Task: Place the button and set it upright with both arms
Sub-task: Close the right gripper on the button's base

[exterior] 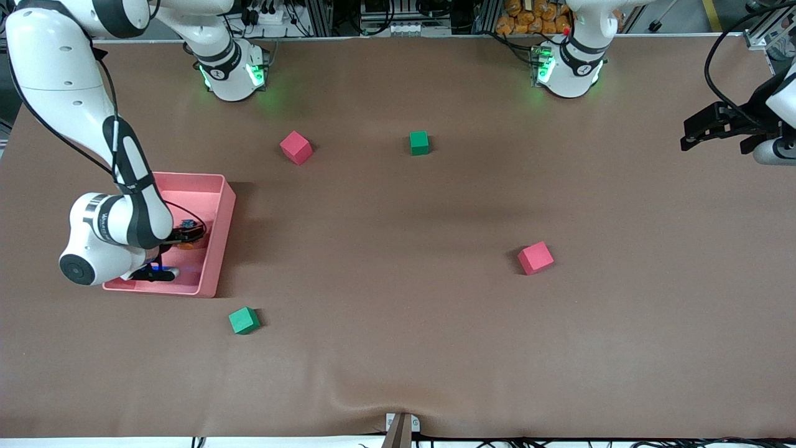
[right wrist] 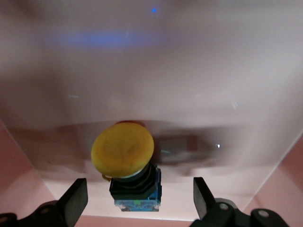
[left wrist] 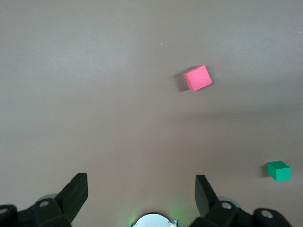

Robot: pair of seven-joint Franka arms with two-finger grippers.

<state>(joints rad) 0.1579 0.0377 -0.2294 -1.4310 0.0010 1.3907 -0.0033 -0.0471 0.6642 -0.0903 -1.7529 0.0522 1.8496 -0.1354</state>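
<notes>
The button [right wrist: 124, 152] lies on the floor of the pink tray [exterior: 219, 184], with a round yellow-orange cap, black body and blue end. My right gripper [right wrist: 137, 198] is down inside the tray, open, one finger on each side of the button's body with a gap to each. In the front view the right gripper [exterior: 186, 239] shows in the tray's half nearer the front camera, and only a sliver of the button [exterior: 185, 246] peeks out below it. My left gripper [exterior: 693, 134] waits open over the table at the left arm's end, holding nothing. In its wrist view the left gripper [left wrist: 140, 191] hangs over bare brown table.
A pink cube [exterior: 296, 147] and a green cube [exterior: 419, 142] sit toward the bases. Another pink cube [exterior: 535, 257] lies mid-table toward the left arm's end. A green cube [exterior: 244, 320] sits just nearer the front camera than the tray. The tray walls stand close around my right gripper.
</notes>
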